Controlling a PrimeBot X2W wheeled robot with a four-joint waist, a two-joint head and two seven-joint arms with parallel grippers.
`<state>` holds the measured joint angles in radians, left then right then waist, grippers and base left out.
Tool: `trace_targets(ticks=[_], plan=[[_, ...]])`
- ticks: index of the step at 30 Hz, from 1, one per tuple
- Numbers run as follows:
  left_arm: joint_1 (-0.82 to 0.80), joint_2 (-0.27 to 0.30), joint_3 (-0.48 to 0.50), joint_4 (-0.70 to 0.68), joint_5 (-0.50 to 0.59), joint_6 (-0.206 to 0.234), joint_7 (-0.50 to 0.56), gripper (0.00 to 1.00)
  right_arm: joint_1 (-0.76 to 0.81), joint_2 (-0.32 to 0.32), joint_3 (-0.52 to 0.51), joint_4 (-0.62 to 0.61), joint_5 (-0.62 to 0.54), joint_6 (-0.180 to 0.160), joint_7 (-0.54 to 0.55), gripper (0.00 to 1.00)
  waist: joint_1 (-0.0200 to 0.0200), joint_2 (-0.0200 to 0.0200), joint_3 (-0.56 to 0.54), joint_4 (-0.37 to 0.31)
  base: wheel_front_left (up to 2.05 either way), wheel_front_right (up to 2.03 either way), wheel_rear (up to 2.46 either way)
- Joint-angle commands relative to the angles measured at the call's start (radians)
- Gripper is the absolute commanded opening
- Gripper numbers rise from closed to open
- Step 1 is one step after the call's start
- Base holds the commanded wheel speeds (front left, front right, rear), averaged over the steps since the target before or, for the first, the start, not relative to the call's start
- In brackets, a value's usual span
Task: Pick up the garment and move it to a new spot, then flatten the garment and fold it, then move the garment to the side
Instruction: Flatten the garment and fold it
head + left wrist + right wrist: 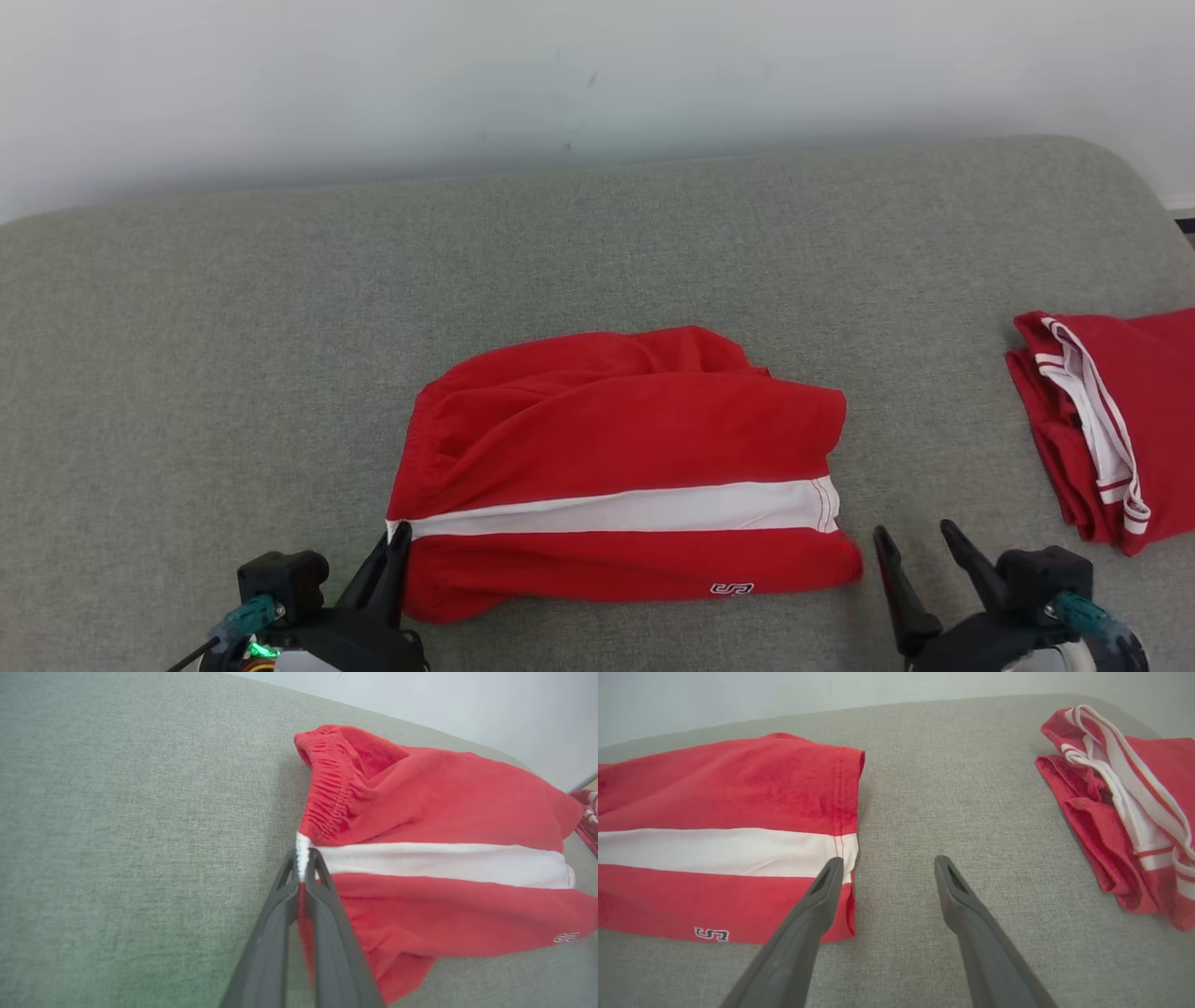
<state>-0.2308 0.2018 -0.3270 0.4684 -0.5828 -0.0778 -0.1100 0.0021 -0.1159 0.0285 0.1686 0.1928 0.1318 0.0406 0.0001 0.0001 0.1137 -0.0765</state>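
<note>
The garment (616,448) is a pair of red shorts with a white side stripe, lying folded at the middle of the grey cushion. My left gripper (400,534) is shut on its left edge, pinching the white end of the stripe at the waistband (302,851). My right gripper (917,535) stands open just right of the garment's hem. In the right wrist view its left finger (829,882) overlaps the hem corner (847,849), and bare cushion shows between the fingers of the right gripper (886,865). The garment (714,830) lies flat there.
A second red garment with white trim (1111,420) lies folded at the right edge of the grey cushion (280,327), also at the right in the right wrist view (1125,807). A pale wall (560,75) runs behind the cushion.
</note>
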Motion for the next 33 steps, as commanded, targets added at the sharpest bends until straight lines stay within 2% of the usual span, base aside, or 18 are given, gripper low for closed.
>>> trace_targets(ticks=[1, 6, 33], plan=[[-0.020, -0.002, 0.000, 0.004, 0.003, 0.005, -0.011, 0.00, -0.024, -0.003, 0.019, 0.020, 0.014, -0.003, 0.032, 1.00, -0.0001, -0.0001, 0.020, 0.012, 0.00, 0.00, 0.00], [-0.035, -0.006, -0.005, 0.019, 0.006, 0.003, -0.025, 0.00, -0.085, 0.006, 0.069, 0.085, 0.033, -0.003, 0.096, 1.00, -0.0001, -0.0001, 0.039, 0.019, 0.00, 0.00, 0.00], [-0.066, -0.001, -0.031, 0.057, -0.008, -0.005, -0.031, 0.00, -0.231, 0.025, 0.182, 0.251, 0.075, -0.003, 0.116, 1.00, -0.0001, -0.0001, 0.054, 0.037, 0.00, 0.00, 0.00]])
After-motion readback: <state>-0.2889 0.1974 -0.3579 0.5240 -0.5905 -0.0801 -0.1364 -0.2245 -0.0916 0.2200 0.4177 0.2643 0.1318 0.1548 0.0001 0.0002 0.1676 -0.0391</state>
